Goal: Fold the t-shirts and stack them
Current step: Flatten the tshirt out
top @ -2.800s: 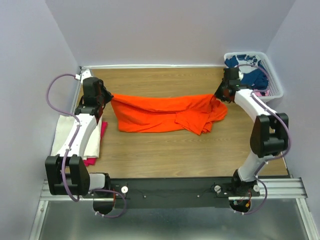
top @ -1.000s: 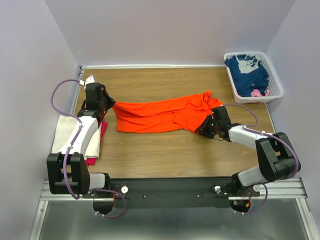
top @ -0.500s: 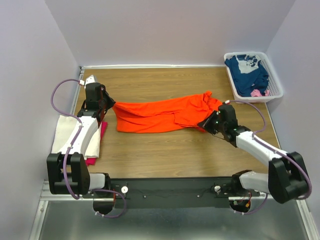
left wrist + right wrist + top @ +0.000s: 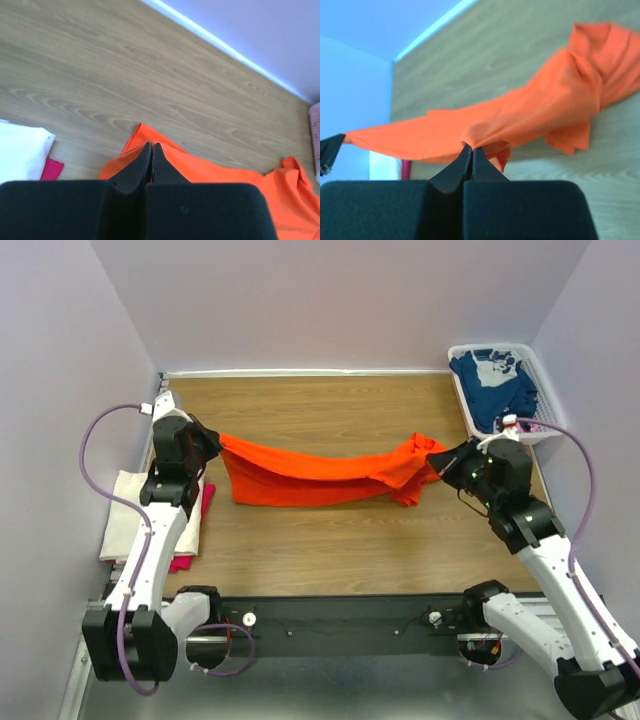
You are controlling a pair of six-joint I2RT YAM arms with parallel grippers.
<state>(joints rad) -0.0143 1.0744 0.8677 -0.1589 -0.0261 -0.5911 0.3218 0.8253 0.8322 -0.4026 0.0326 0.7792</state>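
Observation:
The bright orange t-shirt [image 4: 310, 476] is stretched between my two grippers, partly still on the wooden table. My left gripper [image 4: 215, 440] is shut on its left end; the left wrist view shows the closed jaws pinching orange cloth [image 4: 200, 167]. My right gripper [image 4: 437, 462] is shut on its right end, where cloth bunches and droops [image 4: 555, 95]. A cream-white shirt [image 4: 128, 510] lies folded at the left edge on a magenta-pink one [image 4: 183, 562]. A navy blue shirt with white print [image 4: 495, 382] lies in the basket.
The white slotted basket [image 4: 553, 425] stands at the back right corner. The folded pile sits beside the left arm's base. Purple walls close in the table at the back and both sides. A black and metal rail runs along the near edge.
Both grippers have risen and the orange shirt has partly lifted off the table, now stretched between them. The right gripper moved right and back with its end; the left arm swung slightly forward.

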